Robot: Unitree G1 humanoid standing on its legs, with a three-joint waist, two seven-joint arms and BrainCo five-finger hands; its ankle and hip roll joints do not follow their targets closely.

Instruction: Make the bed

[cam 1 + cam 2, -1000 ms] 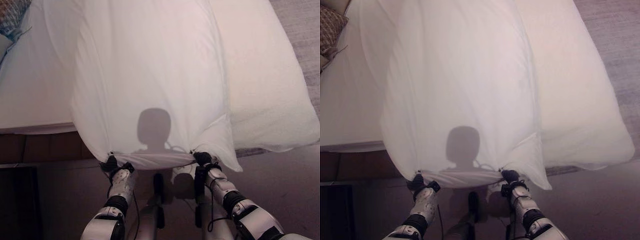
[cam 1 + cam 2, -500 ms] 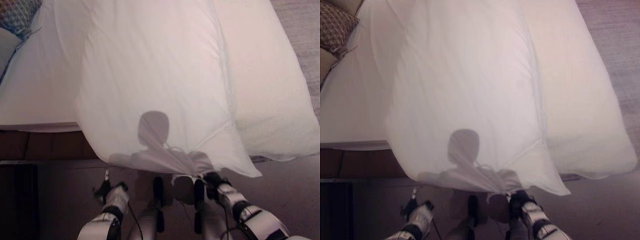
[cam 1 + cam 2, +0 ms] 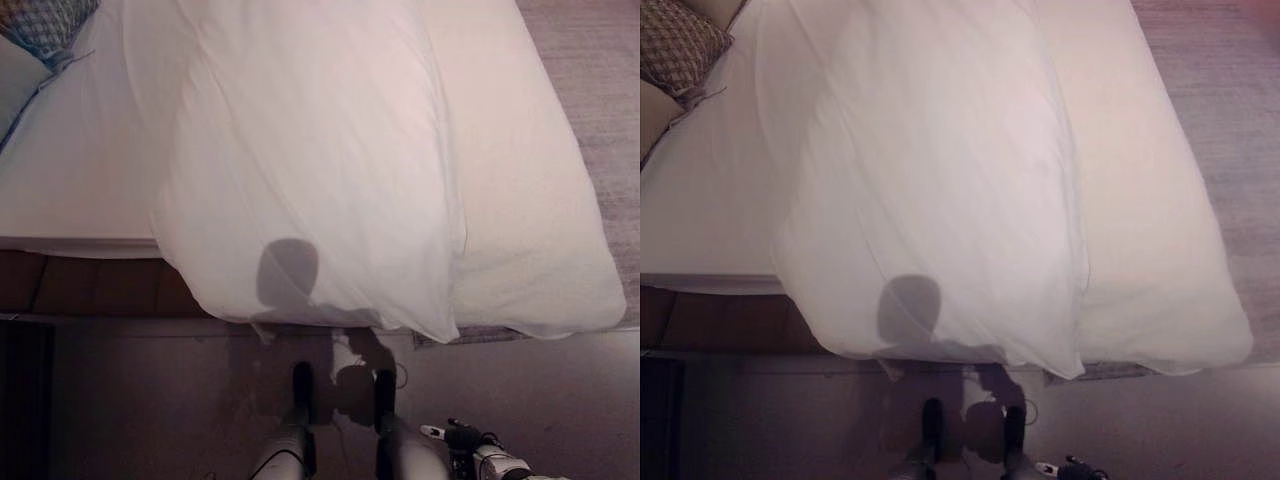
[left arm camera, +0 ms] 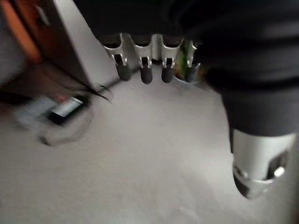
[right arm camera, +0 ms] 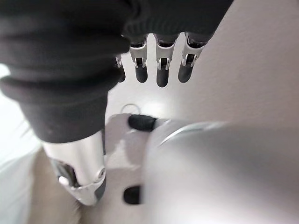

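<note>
A white blanket [image 3: 320,170] lies lengthwise over the bed [image 3: 70,190], its near hem hanging loose over the bed's edge. Nothing holds it. Under it on the right lies a cream cover [image 3: 530,230], spread to the bed's right side. My right hand [image 3: 462,437] is at the bottom right, on my side of the hem and apart from it. In the right wrist view its fingers [image 5: 159,70] hang relaxed with nothing in them. In the left wrist view the left hand [image 4: 145,70] has straight fingers over the floor, holding nothing.
A patterned pillow [image 3: 675,45] lies at the bed's far left corner. The brown wooden bed frame [image 3: 90,290] shows under the mattress at the left. A grey rug [image 3: 600,100] runs along the bed's right side. Bare floor lies between me and the bed.
Both hands have let go of the blanket's hem, the left first, then the right, and drawn back. The hem has fallen over the bed's edge.
</note>
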